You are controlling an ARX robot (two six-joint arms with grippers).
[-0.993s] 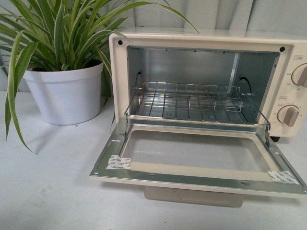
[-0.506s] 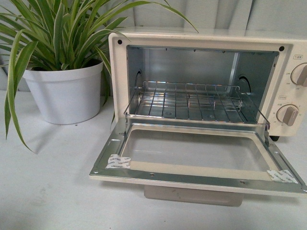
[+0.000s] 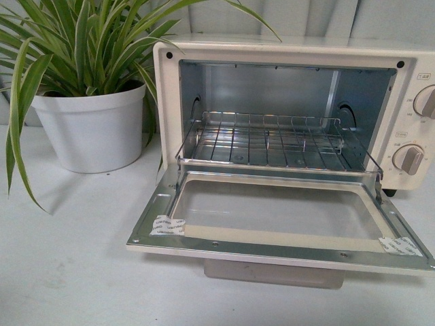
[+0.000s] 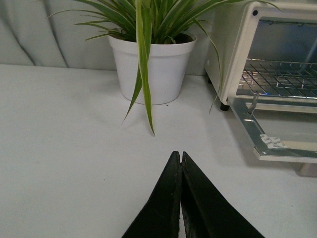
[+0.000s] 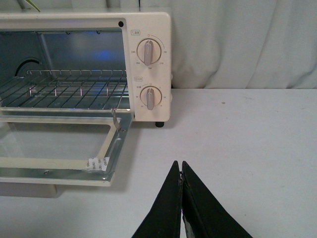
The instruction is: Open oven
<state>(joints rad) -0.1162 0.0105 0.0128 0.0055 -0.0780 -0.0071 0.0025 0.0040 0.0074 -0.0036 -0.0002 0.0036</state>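
Left hand (image 4: 180,157): black, fingers pressed together to a point, holding nothing; low centre of the left wrist frame, over bare white surface (image 4: 64,148).

Right hand (image 5: 180,166): black, fingers likewise closed tip to tip, empty; low centre of the right wrist frame, apart from the oven.

Oven (image 3: 170,81): cream-white box, right of centre in the front frame, standing on the surface. Door (image 3: 272,248) folded fully down and lying flat toward the camera; glass window in a metal frame, a taped label at each front corner. Bar handle (image 3: 272,273) shows beneath the door's front edge.

Wire rack (image 3: 272,142): inside the open cavity, level.

Knobs (image 5: 148,52): two, round, one above the other on the oven's right panel.

Potted plant (image 3: 92,125): white pot, long striped green leaves; upper left of the front frame, just beside the oven.
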